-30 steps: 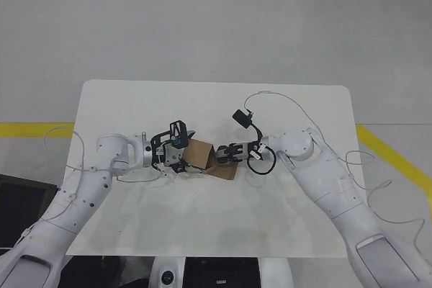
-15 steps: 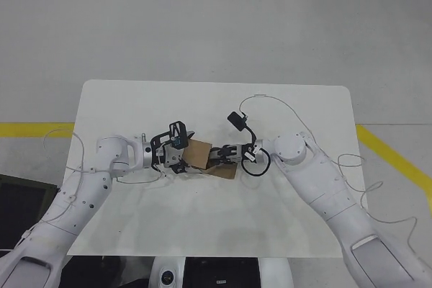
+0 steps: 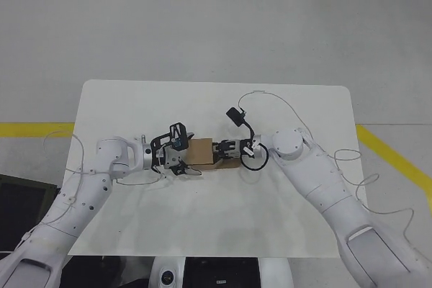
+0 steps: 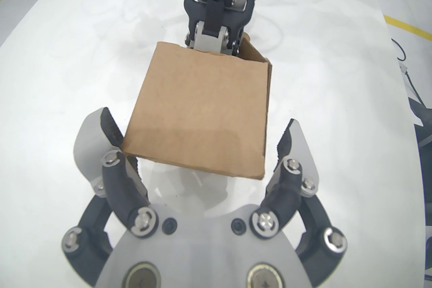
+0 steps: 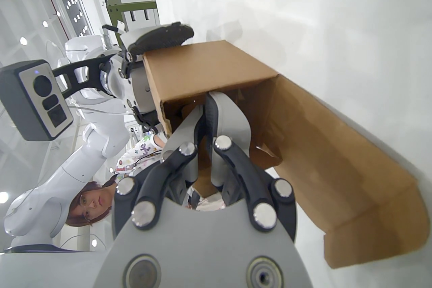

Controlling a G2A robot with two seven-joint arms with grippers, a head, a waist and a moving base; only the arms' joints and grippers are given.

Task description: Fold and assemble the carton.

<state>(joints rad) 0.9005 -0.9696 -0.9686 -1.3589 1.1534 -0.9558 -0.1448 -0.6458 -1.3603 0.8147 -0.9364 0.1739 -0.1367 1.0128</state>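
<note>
A brown carton point(image 3: 202, 153) lies on its side at the middle of the white table point(image 3: 201, 101), one end open and a long flap point(image 5: 337, 167) spread on the table. My left gripper point(image 3: 180, 153) is open at the carton's closed end. In the left wrist view, that gripper point(image 4: 199, 130) straddles the near edge of the carton point(image 4: 202, 113), one pad touching a corner. My right gripper point(image 3: 218, 151) is at the open end. Seen from the right wrist, the gripper point(image 5: 206, 100) has its fingers pressed together, tips inside the carton point(image 5: 209, 66) under its upper wall.
Thin white cables point(image 3: 273, 97) loop over the table behind the right arm. A black wrist camera point(image 3: 235, 115) sticks up behind the carton. Bare table lies in front of and behind both arms.
The right gripper has pushed left into the carton's open end. The carton has swung from tilted to square between both grippers, and its flap now lies in line with it.
</note>
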